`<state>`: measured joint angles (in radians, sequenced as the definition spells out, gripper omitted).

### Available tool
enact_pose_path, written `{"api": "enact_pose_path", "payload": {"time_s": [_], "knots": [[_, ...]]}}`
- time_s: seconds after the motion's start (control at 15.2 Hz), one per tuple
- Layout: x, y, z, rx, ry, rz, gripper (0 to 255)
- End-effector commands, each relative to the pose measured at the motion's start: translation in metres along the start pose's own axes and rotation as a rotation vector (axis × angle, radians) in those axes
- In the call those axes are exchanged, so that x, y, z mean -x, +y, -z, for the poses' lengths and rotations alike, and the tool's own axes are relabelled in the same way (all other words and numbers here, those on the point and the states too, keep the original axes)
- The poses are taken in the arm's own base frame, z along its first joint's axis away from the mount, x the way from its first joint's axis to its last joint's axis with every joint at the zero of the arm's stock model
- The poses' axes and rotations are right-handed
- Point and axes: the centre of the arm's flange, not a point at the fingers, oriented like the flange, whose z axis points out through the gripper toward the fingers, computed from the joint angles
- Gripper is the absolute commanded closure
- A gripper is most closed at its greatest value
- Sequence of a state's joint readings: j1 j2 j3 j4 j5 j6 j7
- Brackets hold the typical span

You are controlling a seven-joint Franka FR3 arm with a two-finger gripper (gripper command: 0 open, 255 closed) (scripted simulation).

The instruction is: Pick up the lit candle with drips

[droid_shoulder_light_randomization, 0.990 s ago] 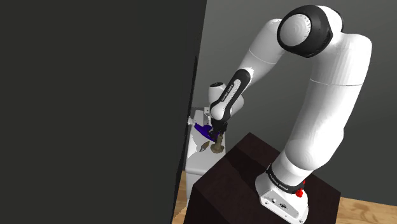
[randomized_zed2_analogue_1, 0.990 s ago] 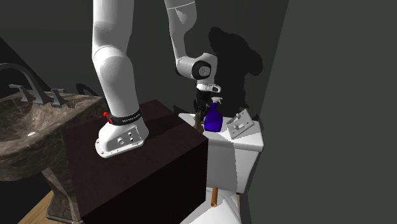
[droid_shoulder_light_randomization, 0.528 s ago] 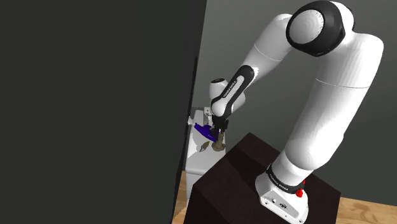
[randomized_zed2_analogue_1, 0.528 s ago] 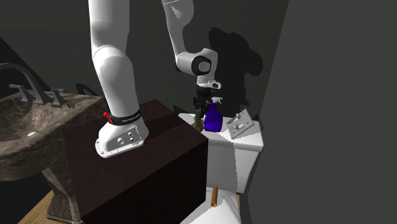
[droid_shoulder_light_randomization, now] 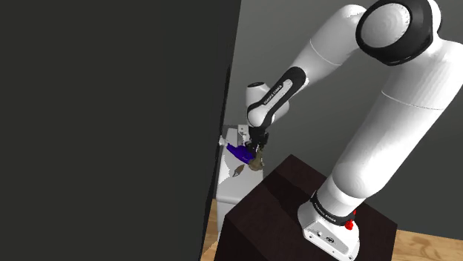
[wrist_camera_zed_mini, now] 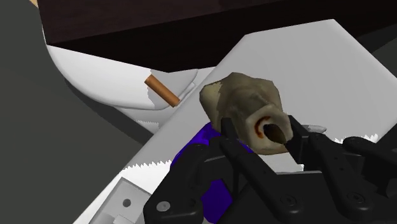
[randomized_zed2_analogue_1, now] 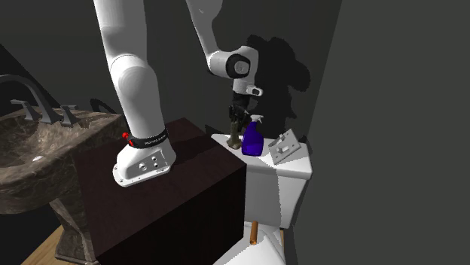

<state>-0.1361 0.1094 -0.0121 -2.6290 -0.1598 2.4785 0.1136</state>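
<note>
second exterior view | sink (randomized_zed2_analogue_1: 30, 162) far left | dark stand (randomized_zed2_analogue_1: 181, 188) centre | tool (randomized_zed2_analogue_1: 237, 119) right of centre, clamped on brownish candle (randomized_zed2_analogue_1: 235, 135) | candle seems to hang just above white toilet tank (randomized_zed2_analogue_1: 279, 181), contact hard to judge | blue spray bottle (randomized_zed2_analogue_1: 252, 141) just right of candle | wrist view: black fingers (wrist_camera_zed_mini: 305, 149) clasp candle

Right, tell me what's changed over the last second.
The gripper, shut on the candle, has risen and lifted it off the toilet tank. The blue spray bottle and the small grey plate on the tank stayed put.
</note>
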Motion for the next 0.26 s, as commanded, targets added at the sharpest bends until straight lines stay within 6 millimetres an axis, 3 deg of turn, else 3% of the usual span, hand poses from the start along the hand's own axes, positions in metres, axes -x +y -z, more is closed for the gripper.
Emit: {"api": "enact_pose_path", "payload": {"time_s": [0.0, 0.2], "knots": [[0.0034, 0.0014, 0.0102, 0.0, 0.0, 0.0, 255], [0.0049, 0.002, 0.0161, 0.0, 0.0, 0.0, 255]]}}
